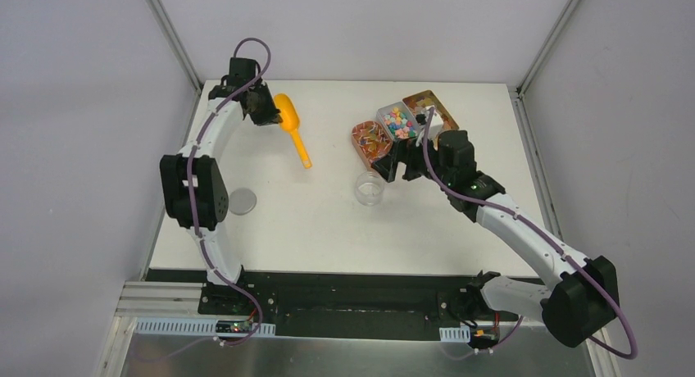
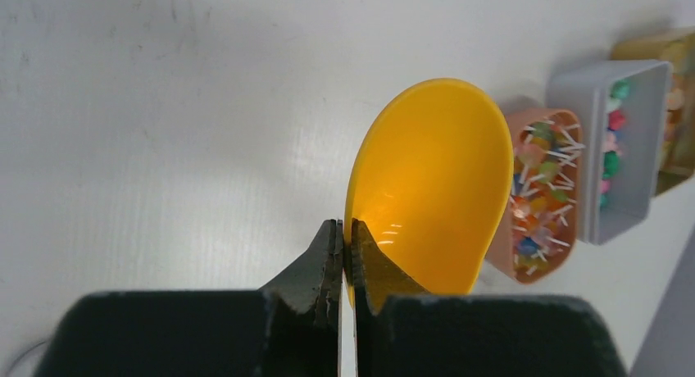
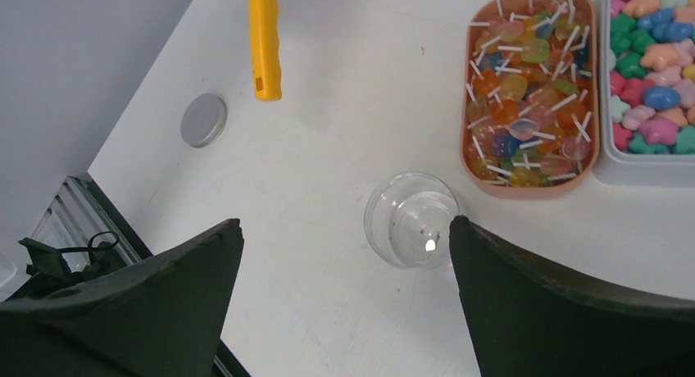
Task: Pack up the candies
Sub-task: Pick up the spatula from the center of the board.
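Note:
The candies [image 1: 399, 121] are small mixed-colour sweets filling a grey tray [image 1: 382, 115] at the back right; they also show in the right wrist view [image 3: 651, 82] and the left wrist view [image 2: 610, 139]. An orange scoop [image 1: 288, 115] is held up over the table at the back left, its handle [image 3: 264, 41] pointing toward the table's middle. My left gripper [image 2: 344, 228] is shut on the rim of the scoop's bowl [image 2: 434, 180]. A clear empty jar [image 1: 370, 188] stands mid-table. My right gripper [image 3: 346, 221] is open and empty, hovering over the table, its right fingertip beside the jar [image 3: 410, 219].
A peach tray of lollipops [image 1: 370, 139] sits left of the grey tray, also in the right wrist view [image 3: 529, 90]. A brown tray [image 1: 433, 105] stands behind them. A round grey lid [image 1: 243, 200] lies near the left edge. The table's near-left edge shows in the right wrist view.

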`<state>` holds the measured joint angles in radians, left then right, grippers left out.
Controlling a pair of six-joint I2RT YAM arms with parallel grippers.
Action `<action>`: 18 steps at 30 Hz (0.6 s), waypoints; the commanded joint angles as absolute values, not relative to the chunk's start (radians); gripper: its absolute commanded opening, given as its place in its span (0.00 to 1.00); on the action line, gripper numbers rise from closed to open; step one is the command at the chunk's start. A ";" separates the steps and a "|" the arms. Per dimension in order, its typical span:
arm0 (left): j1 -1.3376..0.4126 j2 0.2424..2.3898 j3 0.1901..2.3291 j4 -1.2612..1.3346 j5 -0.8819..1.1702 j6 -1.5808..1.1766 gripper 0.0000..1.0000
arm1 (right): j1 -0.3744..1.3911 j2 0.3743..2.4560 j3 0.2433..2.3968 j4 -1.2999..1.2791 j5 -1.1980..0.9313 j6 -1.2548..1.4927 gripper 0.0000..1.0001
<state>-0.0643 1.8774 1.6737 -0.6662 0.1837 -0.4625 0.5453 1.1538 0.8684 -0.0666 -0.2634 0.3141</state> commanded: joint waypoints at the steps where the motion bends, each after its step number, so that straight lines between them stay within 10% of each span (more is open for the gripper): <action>1: -0.036 1.757 1.602 -0.648 0.334 -0.569 0.00 | 0.595 1.146 0.816 0.223 -0.272 0.223 0.98; 18: -0.021 1.466 1.255 -0.649 0.641 -1.146 0.00 | 0.763 1.301 0.663 0.896 -0.386 -0.430 0.90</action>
